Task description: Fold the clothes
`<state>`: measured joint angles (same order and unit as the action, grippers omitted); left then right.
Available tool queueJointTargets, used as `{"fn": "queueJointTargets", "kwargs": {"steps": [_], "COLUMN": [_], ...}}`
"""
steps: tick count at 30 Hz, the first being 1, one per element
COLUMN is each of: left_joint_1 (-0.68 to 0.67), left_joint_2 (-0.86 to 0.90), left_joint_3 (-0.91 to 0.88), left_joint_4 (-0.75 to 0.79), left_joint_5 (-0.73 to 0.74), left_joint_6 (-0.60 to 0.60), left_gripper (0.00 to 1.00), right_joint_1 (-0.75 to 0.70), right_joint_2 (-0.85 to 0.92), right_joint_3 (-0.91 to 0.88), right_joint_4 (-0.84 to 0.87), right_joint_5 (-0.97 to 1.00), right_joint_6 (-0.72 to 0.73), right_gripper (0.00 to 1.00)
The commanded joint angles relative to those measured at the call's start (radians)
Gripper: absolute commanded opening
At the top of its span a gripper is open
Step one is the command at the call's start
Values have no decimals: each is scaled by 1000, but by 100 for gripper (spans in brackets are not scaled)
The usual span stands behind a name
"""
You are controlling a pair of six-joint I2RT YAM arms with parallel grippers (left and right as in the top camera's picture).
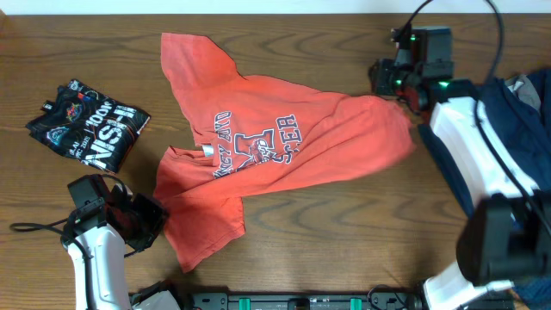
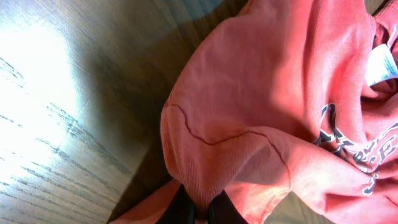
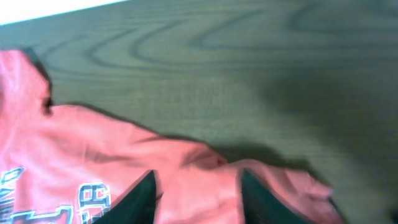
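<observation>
1. At the far left of the brown wood-grain table point(image 1: 284, 267) lies a black folded cotton garment with white print point(image 1: 86, 125). It sits well apart from the other clothes.
2. The left gripper point(image 1: 151, 220) is at the near left corner, touching the shoulder of the shirt by the near sleeve. In the left wrist view its two dark fingers point(image 2: 180, 208) are drawn almost together. The left gripper point(image 2: 202, 210) has a fold of orange-red cloth pinched between them.
3. The orange-red short-sleeved cotton T-shirt point(image 1: 284, 142) is spread across the middle of the table, rumpled and unfolded.
   - Its white-and-navy chest lettering faces up.
   - One sleeve reaches toward the far left, and the other hangs toward the near edge beside the left gripper.
   - A white label point(image 1: 208, 151) shows at the collar, and it is also seen in the left wrist view point(image 2: 382, 65).
4. The right gripper point(image 1: 403, 93) is at the far right end of the shirt. In the right wrist view its fingers point(image 3: 143, 196) stand wide apart. The right gripper point(image 3: 198, 186) has the shirt's bunched edge point(image 3: 199, 168) well below them, and they are not closed on it.
5. A plain navy cotton garment point(image 1: 521, 103) lies at the right edge of the table, partly hidden behind the white right arm point(image 1: 469, 138).
</observation>
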<state>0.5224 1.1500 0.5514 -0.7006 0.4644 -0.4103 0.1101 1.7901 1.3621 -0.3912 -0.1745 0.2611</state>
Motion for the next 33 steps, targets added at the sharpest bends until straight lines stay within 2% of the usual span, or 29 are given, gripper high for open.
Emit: {"fn": "queueJointTargets", "kwargs": {"steps": [1,3,4,9,13,19,24,28,30,31,33], "left_joint_1": [6,6,6,6,6,6,6,6,6,6,6], "left_joint_2": [1,1,1,1,1,1,1,1,1,1,1], "left_joint_3": [11,11,11,11,11,11,11,11,11,11,11], "left_joint_4": [-2,-2,-3,-1,0,2,2,2,2,2,2], "left_joint_5": [-5,-5,-4,-5,-5,-5,-5,-5,-4,-4,-4], "left_joint_6": [18,18,18,18,18,18,18,18,18,18,18], "left_gripper": [6,6,6,6,6,6,6,6,6,6,6], "right_joint_1": [8,-4,-11,-49,-72,-56,-37,-37,-37,-37,-37], "right_joint_2": [77,85,83,39,34,37,37,37,37,37,37], "right_joint_3": [-3,-3,-3,-3,-6,-106,-246,-341,-376,-389,-400], "right_joint_4": [2,-83,-134,-424,-573,-566,-418,-297,-246,-227,-219], "right_joint_5": [-20,-6,13,207,192,174,150,140,140,139,140], "right_joint_6": [24,22,23,69,63,80,212,294,308,311,311], "right_gripper": [59,72,74,80,81,81,80,73,58,46,29]}}
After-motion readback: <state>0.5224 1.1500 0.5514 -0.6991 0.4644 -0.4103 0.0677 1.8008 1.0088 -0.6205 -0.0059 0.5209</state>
